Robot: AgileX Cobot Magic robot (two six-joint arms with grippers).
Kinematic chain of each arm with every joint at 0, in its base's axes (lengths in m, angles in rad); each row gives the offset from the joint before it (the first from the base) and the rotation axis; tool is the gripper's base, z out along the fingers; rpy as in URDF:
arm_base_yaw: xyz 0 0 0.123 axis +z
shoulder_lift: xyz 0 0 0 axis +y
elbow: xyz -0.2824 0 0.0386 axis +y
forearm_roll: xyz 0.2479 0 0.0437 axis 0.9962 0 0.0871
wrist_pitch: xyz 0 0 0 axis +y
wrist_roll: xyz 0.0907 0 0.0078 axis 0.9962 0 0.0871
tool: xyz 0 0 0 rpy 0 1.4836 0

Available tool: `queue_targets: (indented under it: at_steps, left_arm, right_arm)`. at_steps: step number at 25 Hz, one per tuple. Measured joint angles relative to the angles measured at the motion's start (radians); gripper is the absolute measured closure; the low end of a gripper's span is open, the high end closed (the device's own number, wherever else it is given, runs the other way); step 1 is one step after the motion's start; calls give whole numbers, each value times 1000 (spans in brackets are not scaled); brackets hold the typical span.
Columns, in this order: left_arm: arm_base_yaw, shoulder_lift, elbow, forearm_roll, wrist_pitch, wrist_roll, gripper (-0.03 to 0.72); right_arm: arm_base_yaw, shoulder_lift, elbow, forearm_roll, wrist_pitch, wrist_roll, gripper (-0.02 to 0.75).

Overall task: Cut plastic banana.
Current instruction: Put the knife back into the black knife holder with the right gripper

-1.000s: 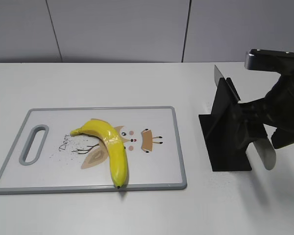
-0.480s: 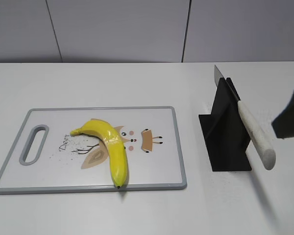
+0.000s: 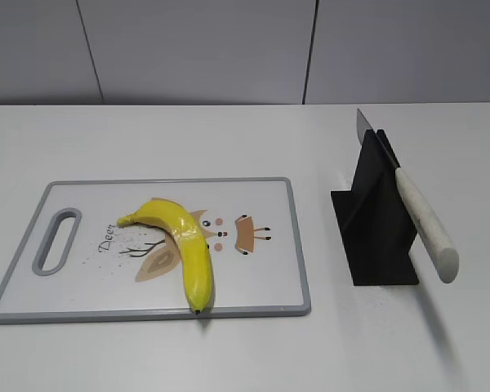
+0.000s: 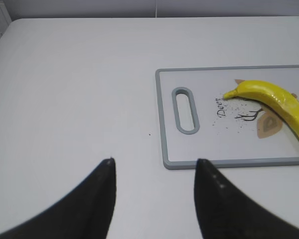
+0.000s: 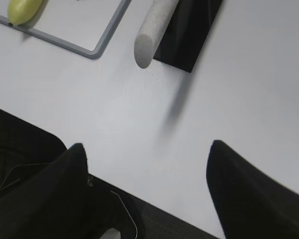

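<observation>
Plastic banana (image 3: 184, 242) lies on the cutting board (image 3: 269, 286), curved, dark tip right at the near rim, whole and uncut

Knife (image 3: 415, 214) sits slanted in the black stand (image 3: 374, 224), pale handle (image 5: 153, 31) jutting out past the stand's base, blade up and back; neither claw near it

Left gripper (image 4: 154, 167): fingers spread apart, empty, hovering over bare table beside the handle end of the board
Right gripper (image 5: 147, 152): fingers wide apart, empty, over the table's near edge, well short of the knife handle

Risks, as judged:
- handle is round and smooth; a grasp near its free end could let the knife pivot or tip the light stand
- banana rests unheld at the board rim; a downward cut may roll it or push it off
- glossy skin may slip under the blade

Writing: "Deer" printed on the board by the slot, beside a cartoon deer face; no other labels legible
</observation>
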Motion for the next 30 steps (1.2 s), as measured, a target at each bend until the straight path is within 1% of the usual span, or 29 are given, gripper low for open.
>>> queue_targets:
  at_steps: [5,11,16,21,24,30]
  left_arm:
    - [0,0,0,0,0,0,196]
    - [0,0,0,0,0,0,196]
    - [0,0,0,0,0,0,196]
    - [0,0,1,0,1,0,196]
    - [0,0,1,0,1,0,196]
    - [0,0,1,0,1,0,196]
  right_arm:
    - [0,-172,61,-1,33,3,159]
    - [0,-292,62,0,35,7,230]
    - [0,-420,62,0,35,8,266]
    - [-3,-450,62,7,35,8,276]
    - [-41,-450,62,15,35,8,276]
    - [-214,-450,62,23,35,8,276]
